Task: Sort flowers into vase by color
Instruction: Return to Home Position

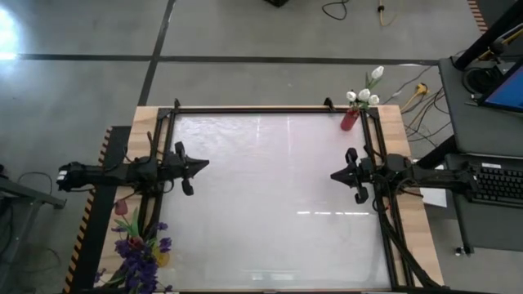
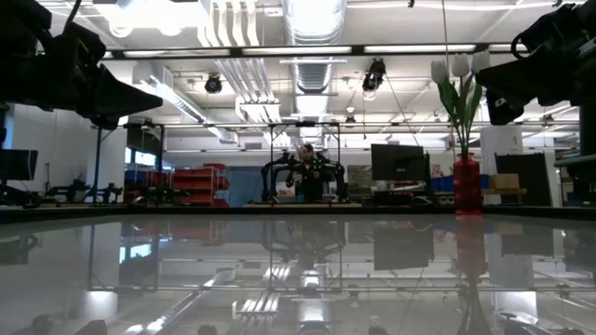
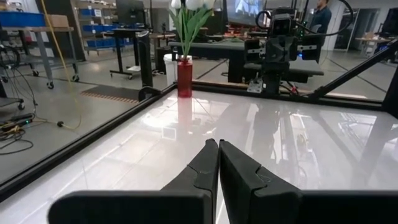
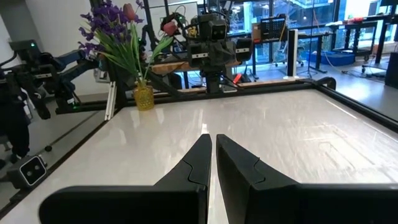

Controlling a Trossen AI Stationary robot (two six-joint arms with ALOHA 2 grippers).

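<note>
White tulip flowers (image 1: pixel 364 91) stand in a red vase (image 1: pixel 350 119) at the table's far right corner, also in the left wrist view as red vase (image 3: pixel 185 77). Purple flowers (image 1: pixel 137 253) and a pink-red bud (image 1: pixel 121 207) stand in a yellow vase (image 4: pixel 143 97) at the near left corner. My left gripper (image 1: pixel 204 162) is shut at the left edge, level, holding nothing. My right gripper (image 1: pixel 333 175) is shut at the right edge, level, holding nothing.
A black frame (image 1: pixel 270 109) borders the glossy white table top (image 1: pixel 270 196). Wooden boards flank it left and right. A keyboard (image 1: pixel 500 181) and desk stand beyond the right edge. A person (image 2: pixel 305 172) shows far behind the table.
</note>
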